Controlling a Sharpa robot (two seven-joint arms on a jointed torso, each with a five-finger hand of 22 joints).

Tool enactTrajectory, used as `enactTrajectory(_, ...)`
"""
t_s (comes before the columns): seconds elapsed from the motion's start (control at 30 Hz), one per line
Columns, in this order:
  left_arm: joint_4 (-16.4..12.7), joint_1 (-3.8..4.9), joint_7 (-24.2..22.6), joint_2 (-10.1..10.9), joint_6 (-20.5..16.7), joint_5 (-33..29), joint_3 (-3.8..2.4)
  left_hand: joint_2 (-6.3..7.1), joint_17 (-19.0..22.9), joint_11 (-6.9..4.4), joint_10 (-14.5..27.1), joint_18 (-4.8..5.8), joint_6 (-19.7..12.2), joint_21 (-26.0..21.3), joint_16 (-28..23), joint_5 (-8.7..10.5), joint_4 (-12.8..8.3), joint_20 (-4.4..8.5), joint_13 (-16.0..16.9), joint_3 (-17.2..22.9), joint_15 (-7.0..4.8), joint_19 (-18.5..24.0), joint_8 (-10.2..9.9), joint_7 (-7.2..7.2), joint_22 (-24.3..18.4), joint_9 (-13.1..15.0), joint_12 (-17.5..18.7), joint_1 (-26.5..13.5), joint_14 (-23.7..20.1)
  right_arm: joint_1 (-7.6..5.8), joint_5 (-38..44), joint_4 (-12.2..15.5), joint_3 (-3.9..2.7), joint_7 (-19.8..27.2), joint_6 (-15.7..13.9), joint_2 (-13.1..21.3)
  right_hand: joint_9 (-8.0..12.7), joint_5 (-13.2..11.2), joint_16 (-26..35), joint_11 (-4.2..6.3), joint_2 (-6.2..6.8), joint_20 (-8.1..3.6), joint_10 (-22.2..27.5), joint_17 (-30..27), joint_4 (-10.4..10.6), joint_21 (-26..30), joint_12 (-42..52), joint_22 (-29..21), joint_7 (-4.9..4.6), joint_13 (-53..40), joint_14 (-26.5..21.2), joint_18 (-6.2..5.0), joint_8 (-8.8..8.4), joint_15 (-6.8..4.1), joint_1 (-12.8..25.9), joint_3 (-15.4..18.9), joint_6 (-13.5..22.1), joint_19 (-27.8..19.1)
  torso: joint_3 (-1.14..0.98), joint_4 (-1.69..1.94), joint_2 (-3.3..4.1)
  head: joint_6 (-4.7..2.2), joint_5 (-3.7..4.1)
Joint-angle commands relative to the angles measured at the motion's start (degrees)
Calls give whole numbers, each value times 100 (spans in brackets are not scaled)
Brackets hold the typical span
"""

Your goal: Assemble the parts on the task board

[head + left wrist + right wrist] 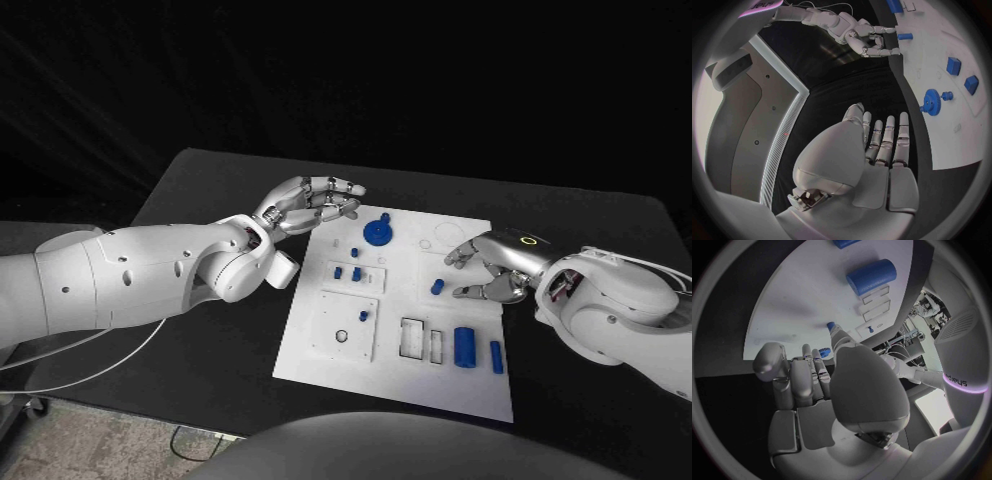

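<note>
- White task board [325, 360] lies in the middle of your head view on the black table [188, 180], with blue parts scattered over it: a gear [378, 235] near its upper edge, two small blocks [348, 272] below that, a small peg [437, 286] right of centre, and a large cylinder [464, 346] with a slim bar [496, 357] at lower right.
- Your left hand [307, 206] hovers at the board's upper left corner, fingers loosely curled and apart, holding nothing.
- Your right hand [493, 266] sits over the board's right side, fingertips still well above it near the small peg; it looks empty, with the fingers apart, though the palm hides part of the contact.
- Risk: if you close on the peg from this angle, a fingertip could nudge it sideways and it may roll across the smooth plate.
- Risk: pressing down at the right edge could shift the whole board, since nothing visibly pins it.
- Risk: bringing the left hand inward could clip the gear, which lies just beside it.
</note>
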State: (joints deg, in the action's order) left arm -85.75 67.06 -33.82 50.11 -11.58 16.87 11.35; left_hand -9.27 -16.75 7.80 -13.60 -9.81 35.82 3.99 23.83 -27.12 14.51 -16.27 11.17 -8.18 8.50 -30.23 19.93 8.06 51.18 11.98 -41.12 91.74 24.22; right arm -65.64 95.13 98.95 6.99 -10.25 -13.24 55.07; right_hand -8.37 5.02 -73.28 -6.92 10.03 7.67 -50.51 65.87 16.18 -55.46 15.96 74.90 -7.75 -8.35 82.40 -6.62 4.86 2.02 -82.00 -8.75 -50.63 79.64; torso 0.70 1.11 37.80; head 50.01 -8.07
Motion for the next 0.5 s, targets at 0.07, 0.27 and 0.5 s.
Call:
enactTrajectory(0.07,-11,0,-27,-9,121,-18,-1,5,7,36,-11,-10,-4,26,32,-38,-8,-1,-9,37,20,-56,19,34,-6,-9,-15,49,11,42,150,-71,0,67,18,-87,24,107,-30,32,-56,-13,-163,-11,-46,-26,-47,702,-11,69,20,48,26,-27,-111,-65,-75,49,-2,-2,2,-1,2)
enactTrajectory(0.27,1,-1,-18,-20,138,-18,-1,-3,9,38,-11,-9,-3,25,32,-52,-12,-1,-14,45,21,-56,20,35,-8,-13,-15,57,9,69,141,-155,2,121,26,-221,54,187,-28,50,-122,-31,-290,-29,-132,-30,-97,702,-14,137,22,50,19,-45,-199,-106,-102,52,3,-4,-3,-1,19)
enactTrajectory(0.5,10,-2,-8,-34,162,-18,-1,-8,10,40,-12,-8,-2,25,32,-60,-14,-1,-17,51,22,-55,21,35,-9,-15,-15,62,9,111,93,-243,2,182,29,-348,67,367,-41,86,-221,-58,-523,-33,-261,-58,-146,708,-51,221,33,54,69,-75,-279,-174,-263,64,-2,2,2,-1,15)
